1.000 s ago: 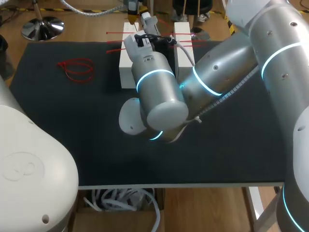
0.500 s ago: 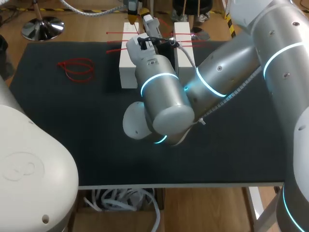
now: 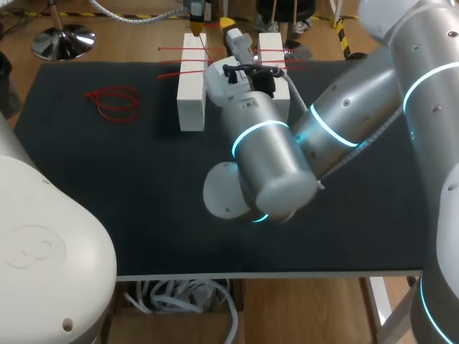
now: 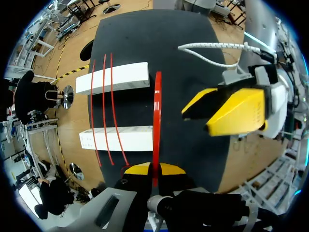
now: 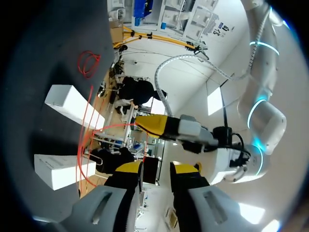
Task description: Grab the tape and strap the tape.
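My left fingers (image 4: 137,169), at the top middle of the head view, pinch the red tape (image 4: 156,121). Its long axis runs straight ahead of them, past the white blocks (image 4: 120,79). My right fingers (image 5: 128,167), spread and empty, hover beside its free end.

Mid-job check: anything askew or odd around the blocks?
Nothing spilled or broken. The red zip ties across the two white blocks are not parallel: one slants and bows. The left gripper pinches another red tie in its jaws. A tangled bundle of ties lies apart.
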Action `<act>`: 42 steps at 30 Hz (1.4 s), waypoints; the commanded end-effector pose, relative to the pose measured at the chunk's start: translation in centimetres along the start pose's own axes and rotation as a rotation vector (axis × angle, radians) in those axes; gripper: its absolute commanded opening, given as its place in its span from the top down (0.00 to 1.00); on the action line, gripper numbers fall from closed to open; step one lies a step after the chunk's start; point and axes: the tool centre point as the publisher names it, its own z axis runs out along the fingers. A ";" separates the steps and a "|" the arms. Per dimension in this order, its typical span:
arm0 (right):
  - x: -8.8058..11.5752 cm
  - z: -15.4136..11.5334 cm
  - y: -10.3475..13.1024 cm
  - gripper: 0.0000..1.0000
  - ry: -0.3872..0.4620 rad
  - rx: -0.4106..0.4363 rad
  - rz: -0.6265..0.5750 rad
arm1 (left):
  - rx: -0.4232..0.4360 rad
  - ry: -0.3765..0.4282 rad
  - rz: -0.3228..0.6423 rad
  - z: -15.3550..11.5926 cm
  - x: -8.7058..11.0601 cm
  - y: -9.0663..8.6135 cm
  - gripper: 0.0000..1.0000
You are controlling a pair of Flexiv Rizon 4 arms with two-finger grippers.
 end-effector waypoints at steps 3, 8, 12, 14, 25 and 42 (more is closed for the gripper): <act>-0.8 -1.2 -3.4 0.76 0.003 -0.019 0.000 | -0.002 0.000 -0.001 0.0 0.1 0.0 1.00; 0.0 -1.8 -6.1 0.77 0.023 0.058 0.012 | -0.002 0.000 -0.001 0.0 0.1 0.0 1.00; 0.3 -1.9 -7.6 0.78 0.031 0.098 0.030 | -0.002 0.000 -0.001 0.0 0.1 0.0 1.00; 0.4 -1.9 -8.5 0.78 0.028 0.117 0.037 | -0.002 0.000 -0.001 0.0 0.1 0.0 1.00; 0.8 -1.2 -11.1 1.00 0.028 0.176 0.051 | -0.002 0.000 -0.001 0.0 0.1 0.0 1.00; 0.7 -1.0 -11.2 0.00 0.022 0.174 0.071 | -0.002 0.000 -0.001 0.0 0.1 0.0 1.00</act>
